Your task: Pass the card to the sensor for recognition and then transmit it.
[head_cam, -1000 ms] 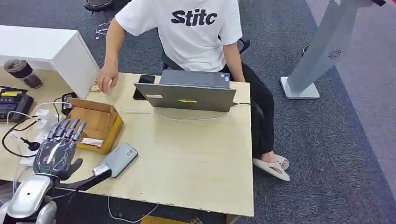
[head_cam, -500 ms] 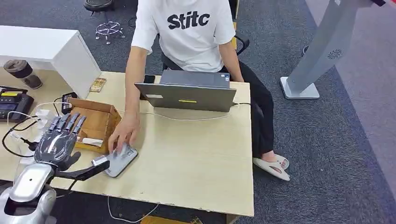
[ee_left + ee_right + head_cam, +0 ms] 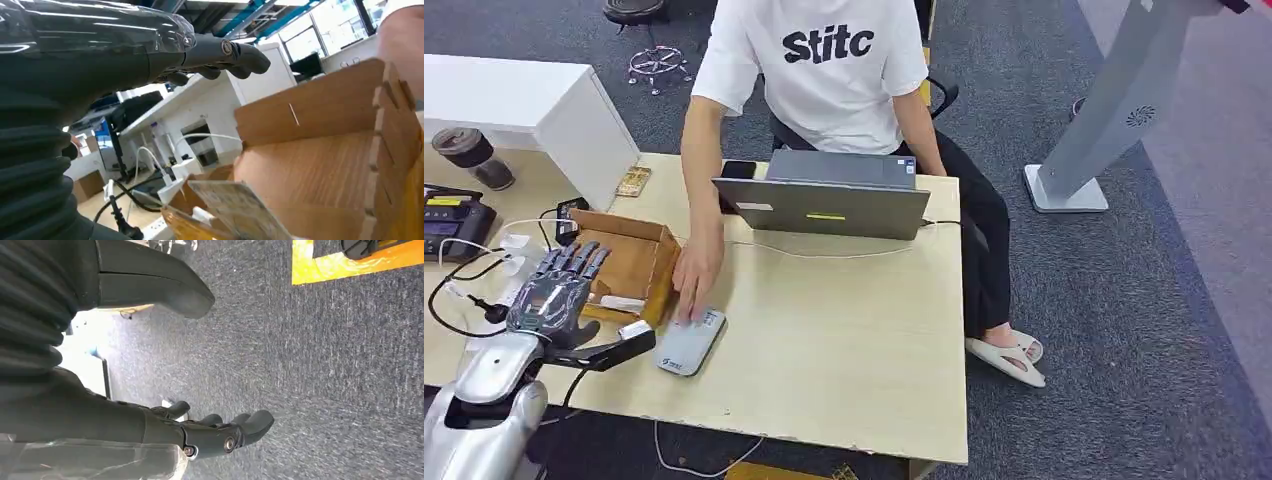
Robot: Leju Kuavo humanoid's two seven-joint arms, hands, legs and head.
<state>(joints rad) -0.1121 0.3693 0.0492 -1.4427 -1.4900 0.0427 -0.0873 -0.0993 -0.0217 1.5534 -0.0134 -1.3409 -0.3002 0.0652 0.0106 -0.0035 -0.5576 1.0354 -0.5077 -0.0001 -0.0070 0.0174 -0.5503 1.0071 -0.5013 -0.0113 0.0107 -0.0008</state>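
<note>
Pale wood table [image 3: 844,340] carries a grey sensor [image 3: 690,341] near its front edge, lying flat, with a person's hand [image 3: 696,270] resting its fingertips on the sensor's far end. Just beside the sensor on the robot's left sits an open cardboard box [image 3: 629,262]; inside it, against the near wall, lies a pale card [image 3: 621,303] (in the left wrist view a card [image 3: 240,210] shows tilted at the box's near corner, its print too blurred to read). The left hand [image 3: 554,296] hovers at the box's near left corner with fingers stretched out and slightly apart, thumb to the side, holding nothing; the left wrist view shows the fingers [image 3: 235,52] extended above the box wall, apart from the cardboard. The right hand [image 3: 220,435] hangs over dark grey carpet [image 3: 325,365], fingers loosely spread, empty. To the right of the box a grey laptop [image 3: 824,195] stands open toward the seated person, a white cable [image 3: 824,252] running across the table in front of it
</note>
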